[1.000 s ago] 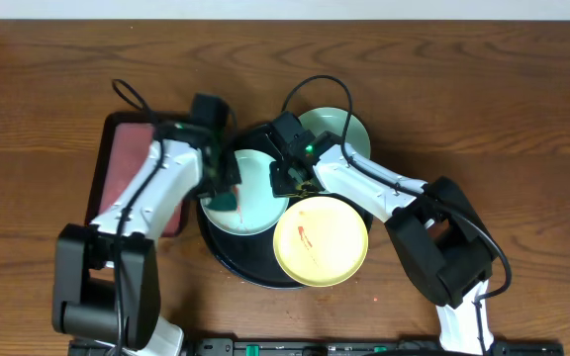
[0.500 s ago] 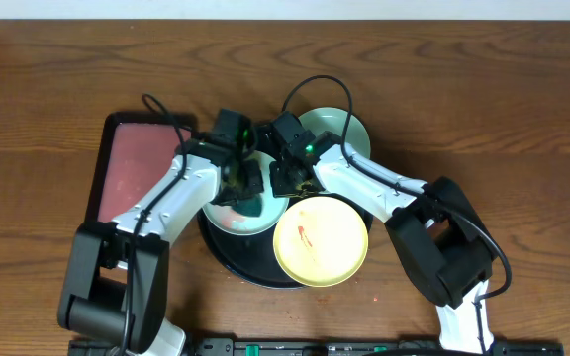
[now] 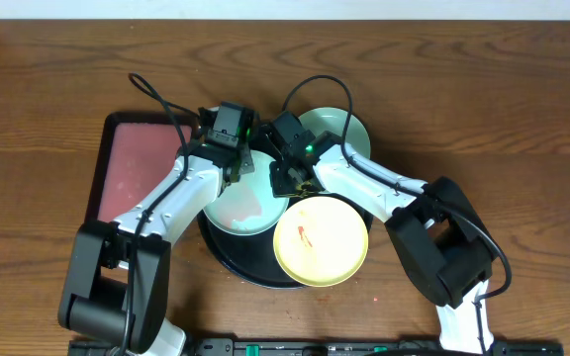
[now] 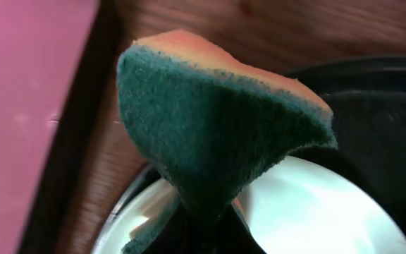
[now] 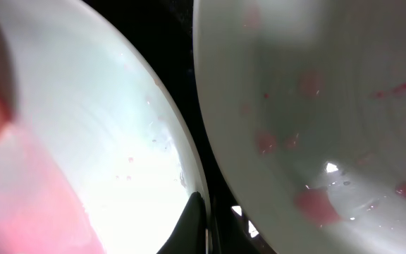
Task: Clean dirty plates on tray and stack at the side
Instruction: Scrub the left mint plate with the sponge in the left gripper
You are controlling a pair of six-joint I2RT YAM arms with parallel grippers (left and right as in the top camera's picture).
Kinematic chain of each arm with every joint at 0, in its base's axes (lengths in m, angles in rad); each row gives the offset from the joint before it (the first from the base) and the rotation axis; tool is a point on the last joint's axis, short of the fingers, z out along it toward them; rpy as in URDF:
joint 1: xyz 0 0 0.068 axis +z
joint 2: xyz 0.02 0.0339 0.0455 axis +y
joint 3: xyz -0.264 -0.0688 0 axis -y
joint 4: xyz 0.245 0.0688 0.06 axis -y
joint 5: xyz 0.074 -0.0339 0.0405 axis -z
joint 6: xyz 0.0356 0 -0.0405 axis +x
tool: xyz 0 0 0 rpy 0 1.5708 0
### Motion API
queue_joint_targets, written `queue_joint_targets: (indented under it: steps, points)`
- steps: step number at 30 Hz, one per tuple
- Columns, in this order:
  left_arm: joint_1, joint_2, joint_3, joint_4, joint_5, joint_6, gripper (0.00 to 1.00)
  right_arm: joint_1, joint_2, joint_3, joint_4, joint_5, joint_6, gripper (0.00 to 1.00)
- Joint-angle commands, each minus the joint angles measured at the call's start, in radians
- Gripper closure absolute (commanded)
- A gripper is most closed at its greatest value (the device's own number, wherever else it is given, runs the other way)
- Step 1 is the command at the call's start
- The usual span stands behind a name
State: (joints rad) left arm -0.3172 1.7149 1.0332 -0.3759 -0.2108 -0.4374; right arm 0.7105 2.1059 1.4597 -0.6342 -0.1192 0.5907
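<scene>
A mint-green plate [image 3: 240,206] lies on the left of the round black tray [image 3: 228,255]. My left gripper [image 3: 237,166] is shut on a green and orange sponge [image 4: 217,134] and holds it over the plate's far rim [image 4: 316,212]. My right gripper [image 3: 283,183] is shut on that plate's right rim [image 5: 83,141]. A yellow plate [image 3: 321,240] with a red smear lies on the tray's right front. A plate with red smears [image 5: 316,106] also shows in the right wrist view. A second mint-green plate [image 3: 349,131] lies behind the right arm.
A rectangular red tray [image 3: 127,178] lies on the wood table left of the black tray, and also shows in the left wrist view [image 4: 34,106]. Both arms cross over the black tray's far half. Bare tabletop [image 3: 522,119] spreads to the right.
My left gripper has carried the sponge from the plate's left edge across it to its far rim. The right gripper has stayed on the plate's rim.
</scene>
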Motion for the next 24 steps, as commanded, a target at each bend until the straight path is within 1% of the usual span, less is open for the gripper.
queue_joint_targets:
  steps: [1,11,13,16,18,21,23,24]
  points:
    - [0.002,0.013,-0.010,-0.029,-0.029,0.013,0.93,0.005,0.028,0.013,-0.001,-0.028,-0.020,0.99]
    - [0.002,0.013,-0.050,-0.241,0.336,0.025,0.93,0.005,0.028,0.013,0.000,-0.028,-0.020,0.99]
    - [0.002,0.013,-0.050,-0.249,0.417,0.072,0.93,0.005,0.028,0.013,0.001,-0.028,-0.020,0.99]
    - [0.002,0.013,-0.050,-0.242,0.534,0.181,0.93,0.005,0.028,0.013,0.002,-0.028,-0.020,0.99]
    - [0.002,0.013,-0.050,-0.237,0.560,0.234,0.93,0.005,0.028,0.013,0.002,-0.028,-0.020,0.99]
    - [0.005,0.013,-0.050,-0.208,0.547,0.245,0.93,0.005,0.028,0.013,0.003,-0.028,-0.020,0.99]
    - [0.007,0.013,-0.050,-0.181,0.481,0.207,0.93,0.005,0.028,0.013,0.002,-0.028,-0.020,0.99]
    - [0.007,0.013,-0.050,-0.172,0.413,0.159,0.93,0.005,0.028,0.013,0.002,-0.028,-0.020,0.99]
